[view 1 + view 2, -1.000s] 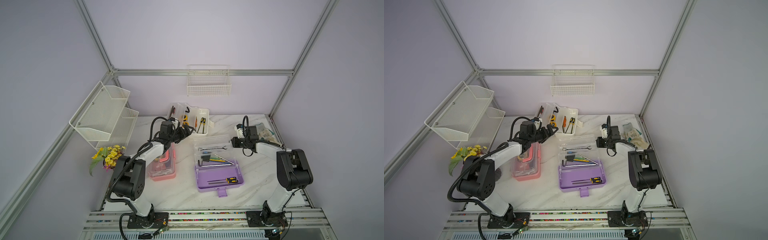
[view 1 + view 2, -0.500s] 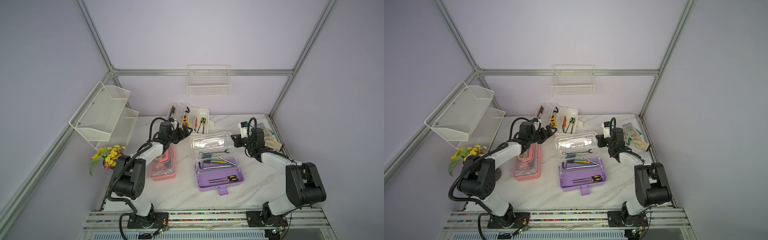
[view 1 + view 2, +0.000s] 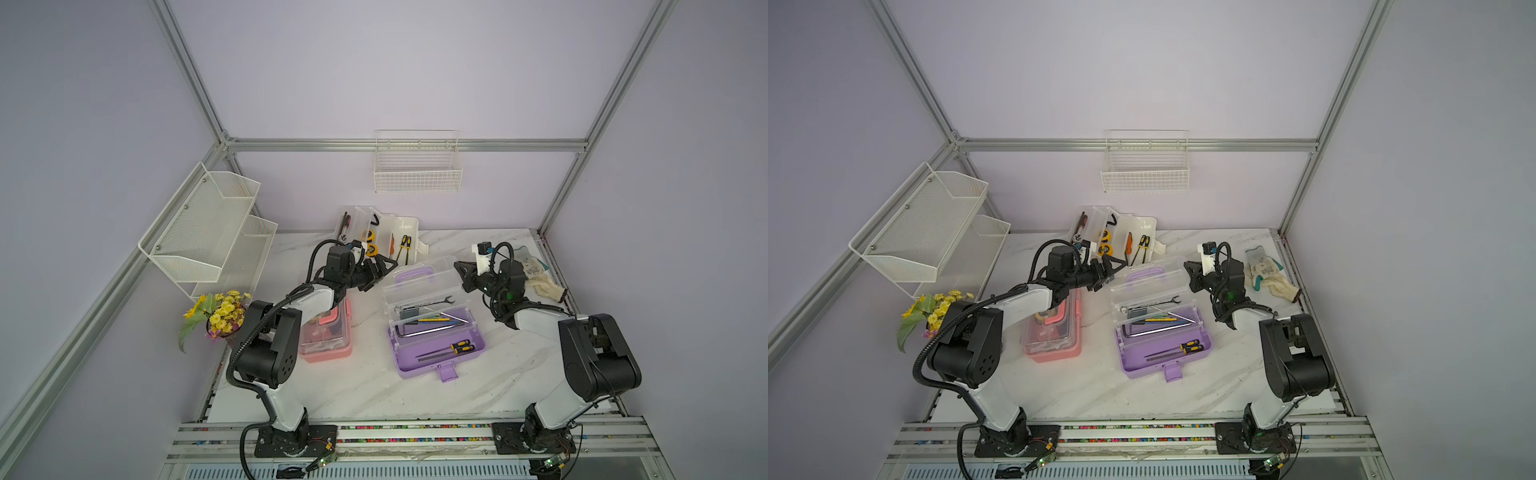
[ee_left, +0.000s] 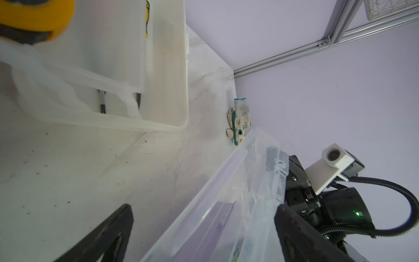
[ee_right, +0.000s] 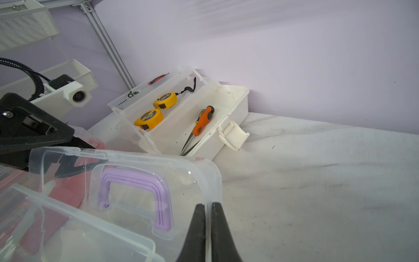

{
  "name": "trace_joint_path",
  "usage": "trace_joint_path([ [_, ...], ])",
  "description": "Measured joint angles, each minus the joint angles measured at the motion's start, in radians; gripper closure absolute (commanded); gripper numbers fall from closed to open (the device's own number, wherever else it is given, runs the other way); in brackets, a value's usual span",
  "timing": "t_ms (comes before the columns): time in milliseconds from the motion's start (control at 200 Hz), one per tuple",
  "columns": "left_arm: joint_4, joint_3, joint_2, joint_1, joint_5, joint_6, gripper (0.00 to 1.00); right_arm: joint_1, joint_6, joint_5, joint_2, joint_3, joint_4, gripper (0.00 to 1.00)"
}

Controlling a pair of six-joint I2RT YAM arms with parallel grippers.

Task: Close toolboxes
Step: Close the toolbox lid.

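The purple toolbox sits mid-desk, its clear lid half raised and tilted over the tools inside. The right fingers are closed, with their tips at the lid's right end. The left fingers are spread wide at the lid's left end. The pink toolbox lies shut under the left arm. The white toolbox stands open by the back wall.

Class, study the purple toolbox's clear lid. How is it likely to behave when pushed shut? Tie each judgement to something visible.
The clear lid looks thin, so it is probably light and slightly flexible under a corner push. Its glossy surface may let the shut right gripper slip. Linked to the purple base, it should swing down rather than slide.
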Motion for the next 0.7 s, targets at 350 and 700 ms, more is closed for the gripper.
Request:
trace_joint_path([
  [350,0.150,-0.071,-0.001,0.016,0.024,-0.087,0.03,0.008,0.013,-0.027,0.196,0.117,0.146,0.79],
  [700,0.201,-0.092,-0.014,0.007,0.082,-0.111,0.03,0.018,-0.061,0.092,0.135,0.147,0.084,0.46],
])
